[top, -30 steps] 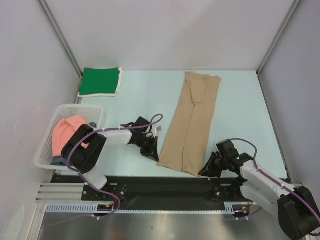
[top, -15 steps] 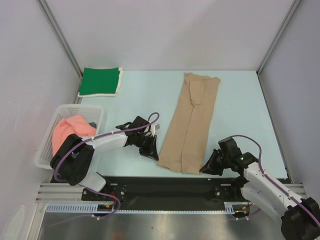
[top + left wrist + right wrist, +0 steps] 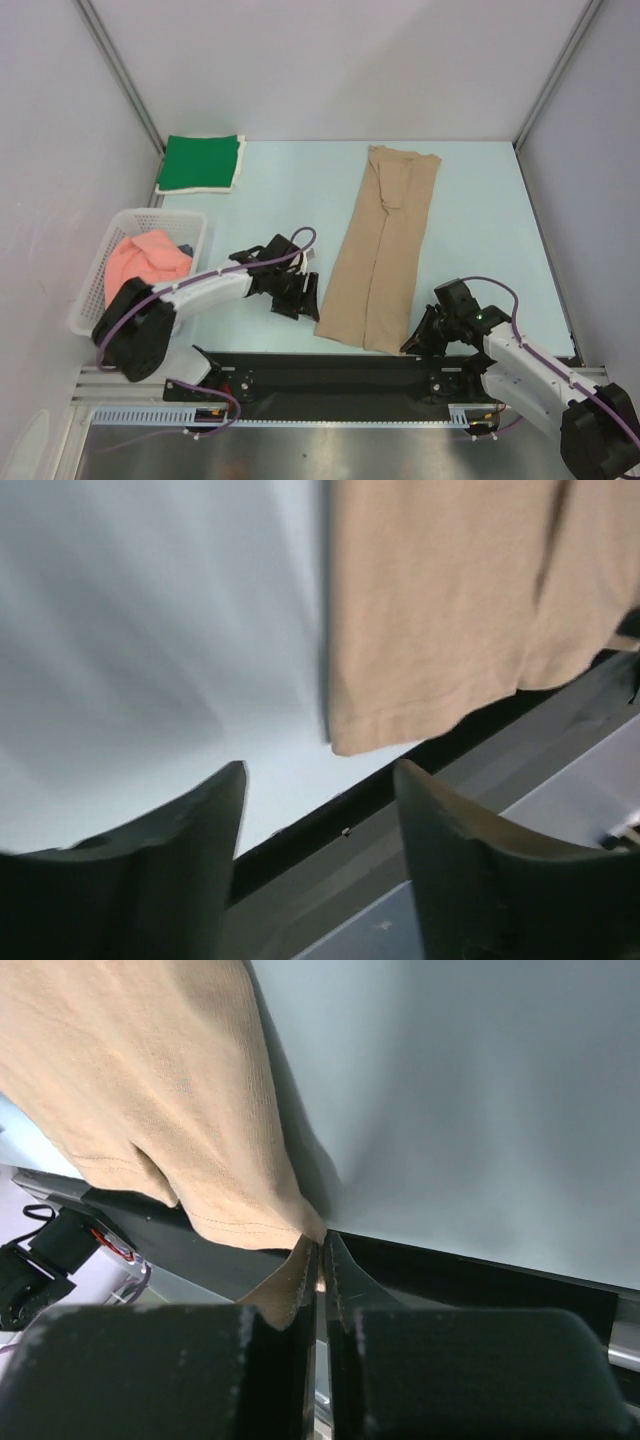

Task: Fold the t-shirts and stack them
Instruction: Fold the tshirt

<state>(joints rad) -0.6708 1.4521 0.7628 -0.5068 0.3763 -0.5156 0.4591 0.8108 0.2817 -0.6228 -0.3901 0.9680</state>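
Note:
The tan t-shirt [image 3: 385, 240] lies on the table as a long strip folded lengthwise, its hem at the near edge. My left gripper [image 3: 305, 300] stands open just left of the hem's near-left corner, with nothing between its fingers; its wrist view shows that tan corner [image 3: 440, 600] beyond the left gripper [image 3: 320, 770]. My right gripper [image 3: 412, 340] is shut on the hem's near-right corner, and the tan cloth [image 3: 150, 1080] runs into the tips of the right gripper [image 3: 322, 1245]. A folded green t-shirt [image 3: 200, 162] lies at the back left. A pink t-shirt [image 3: 140, 262] fills the basket.
A white lattice basket [image 3: 150, 215] stands at the left edge, with a dark bit of cloth [image 3: 183, 248] beside the pink one. A black rail [image 3: 330, 372] runs along the near table edge under the tan hem. Grey walls close in the table's sides and back.
My left gripper has opened and let go of the tan shirt's near-left corner. The hem has come slightly nearer the table's front edge. The right gripper keeps its hold.

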